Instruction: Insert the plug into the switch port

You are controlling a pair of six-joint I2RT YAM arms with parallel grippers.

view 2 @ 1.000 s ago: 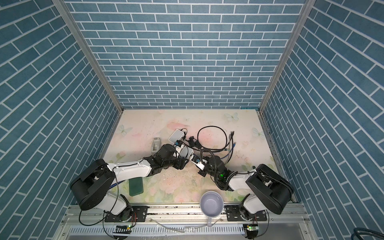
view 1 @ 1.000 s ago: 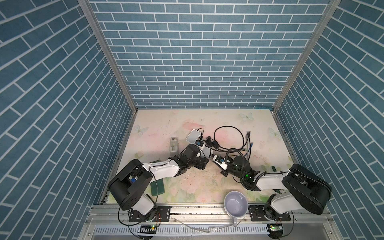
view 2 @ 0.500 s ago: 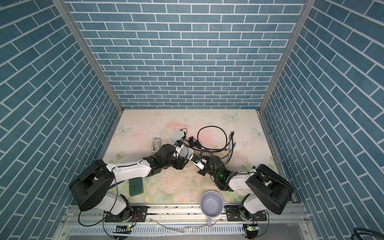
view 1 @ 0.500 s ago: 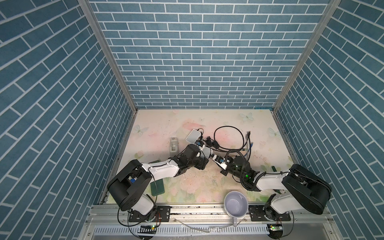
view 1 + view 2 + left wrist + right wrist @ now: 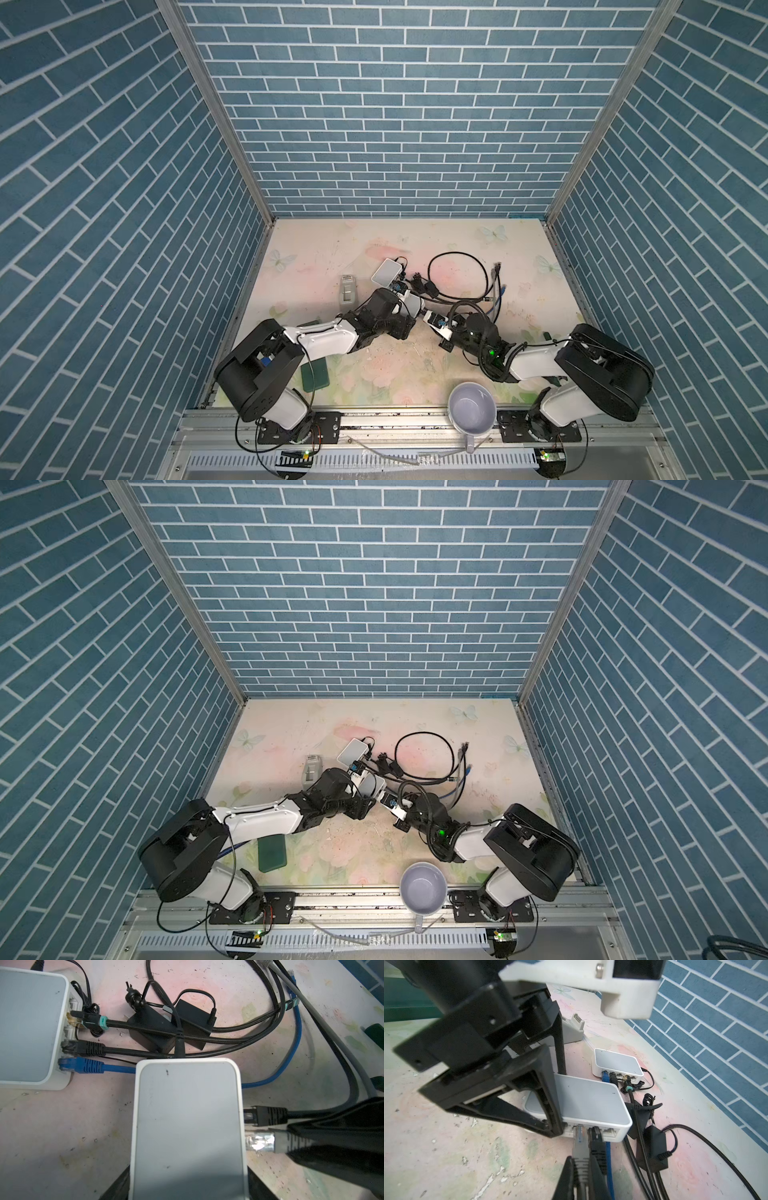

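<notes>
The white switch (image 5: 187,1126) is held up off the table, and my left gripper (image 5: 187,1188) is shut on it, one finger (image 5: 550,1093) on each long side. In both top views it is over mid-table (image 5: 413,305) (image 5: 376,787). The grey plug (image 5: 579,1147) has a clear tip, and my right gripper (image 5: 581,1164) is shut on its ribbed boot. The tip (image 5: 259,1142) sits at the mouth of a port on the switch's side. A black plug (image 5: 268,1115) is seated in the port next to it. How deep the grey plug goes I cannot tell.
A second white switch (image 5: 31,1026) lies further back with blue, black and teal-collared cables plugged in. Black power adapters (image 5: 166,1028) and looped cables (image 5: 457,274) lie beside it. A grey dock (image 5: 347,291), a green pad (image 5: 316,370) and a pale mug (image 5: 473,405) stand nearby.
</notes>
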